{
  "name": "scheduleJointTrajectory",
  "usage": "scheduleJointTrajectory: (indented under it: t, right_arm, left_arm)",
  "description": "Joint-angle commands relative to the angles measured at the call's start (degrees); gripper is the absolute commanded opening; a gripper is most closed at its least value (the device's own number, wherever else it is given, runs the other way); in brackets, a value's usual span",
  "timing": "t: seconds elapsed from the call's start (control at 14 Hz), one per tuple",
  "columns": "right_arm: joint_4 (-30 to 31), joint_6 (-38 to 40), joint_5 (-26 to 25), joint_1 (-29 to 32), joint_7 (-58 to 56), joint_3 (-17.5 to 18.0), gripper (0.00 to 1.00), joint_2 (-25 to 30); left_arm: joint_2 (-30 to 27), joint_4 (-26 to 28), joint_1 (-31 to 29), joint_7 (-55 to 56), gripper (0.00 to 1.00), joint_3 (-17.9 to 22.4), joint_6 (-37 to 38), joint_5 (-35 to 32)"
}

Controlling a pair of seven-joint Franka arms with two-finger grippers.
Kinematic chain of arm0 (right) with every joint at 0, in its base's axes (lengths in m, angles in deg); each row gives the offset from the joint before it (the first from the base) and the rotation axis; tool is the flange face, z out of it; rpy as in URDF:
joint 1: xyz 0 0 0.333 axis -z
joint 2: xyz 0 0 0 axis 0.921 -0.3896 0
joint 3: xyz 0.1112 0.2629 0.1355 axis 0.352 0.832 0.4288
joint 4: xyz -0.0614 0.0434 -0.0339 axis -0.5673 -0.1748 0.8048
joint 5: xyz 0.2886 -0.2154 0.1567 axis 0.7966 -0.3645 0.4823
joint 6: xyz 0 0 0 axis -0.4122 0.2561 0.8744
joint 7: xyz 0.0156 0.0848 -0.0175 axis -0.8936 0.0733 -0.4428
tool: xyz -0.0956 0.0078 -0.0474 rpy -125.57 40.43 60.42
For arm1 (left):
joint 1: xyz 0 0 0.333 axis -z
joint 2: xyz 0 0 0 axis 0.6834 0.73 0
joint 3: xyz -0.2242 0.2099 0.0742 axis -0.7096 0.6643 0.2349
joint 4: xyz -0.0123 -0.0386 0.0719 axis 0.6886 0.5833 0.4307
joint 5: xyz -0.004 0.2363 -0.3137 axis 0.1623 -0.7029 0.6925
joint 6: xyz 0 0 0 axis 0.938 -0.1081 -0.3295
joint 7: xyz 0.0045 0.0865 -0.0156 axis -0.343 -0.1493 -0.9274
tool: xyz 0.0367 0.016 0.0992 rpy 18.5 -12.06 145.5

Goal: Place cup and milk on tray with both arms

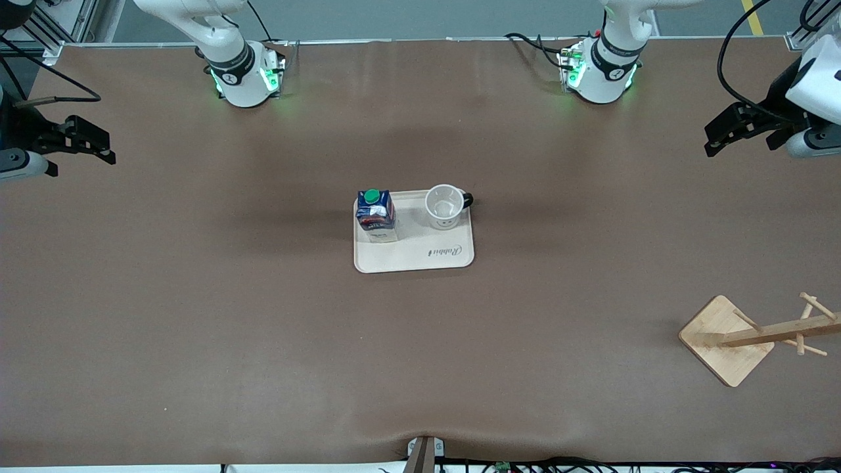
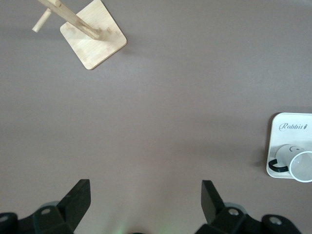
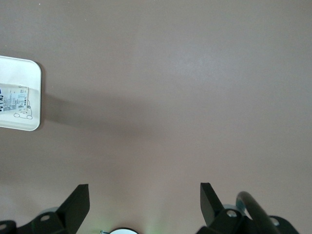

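Note:
The cream tray (image 1: 414, 253) lies at the table's middle. The dark-blue milk (image 1: 376, 215) stands on it toward the right arm's end. The white cup (image 1: 444, 206) stands on it toward the left arm's end, its black handle over the tray's rim. My left gripper (image 1: 716, 136) is open and empty, up over the table's edge at the left arm's end. My right gripper (image 1: 98, 146) is open and empty over the right arm's end. The left wrist view shows the open left gripper (image 2: 146, 204), the tray's corner (image 2: 292, 127) and the cup (image 2: 303, 165). The right wrist view shows the open right gripper (image 3: 145, 204) and the tray's corner (image 3: 22, 68).
A wooden rack with a square base (image 1: 726, 341) and pegs stands near the left arm's end, nearer to the front camera than the tray; it also shows in the left wrist view (image 2: 92, 41). The two arm bases (image 1: 246, 75) stand along the table's edge.

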Motion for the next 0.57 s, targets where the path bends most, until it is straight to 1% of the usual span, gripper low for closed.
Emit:
scheduleJointTrajectory:
  t: [0.0,0.21,0.5]
  right_arm:
    - [-0.64,0.22,0.23,1.23,-0.62,0.85,1.0,-0.2]
    - [-0.64,0.4,0.4,1.23,-0.62,0.85,1.0,-0.2]
    - [-0.64,0.05,0.32,1.32,-0.62,0.85,1.0,-0.29]
  left_arm:
    - [1.22,-2.58,-0.51,-0.08,1.0,-0.14,0.2,0.37]
    - [2.45,-3.46,-0.24,-0.17,1.0,-0.14,0.38,0.28]
    - [2.01,-3.46,-0.33,0.27,1.0,-0.23,2.21,0.28]
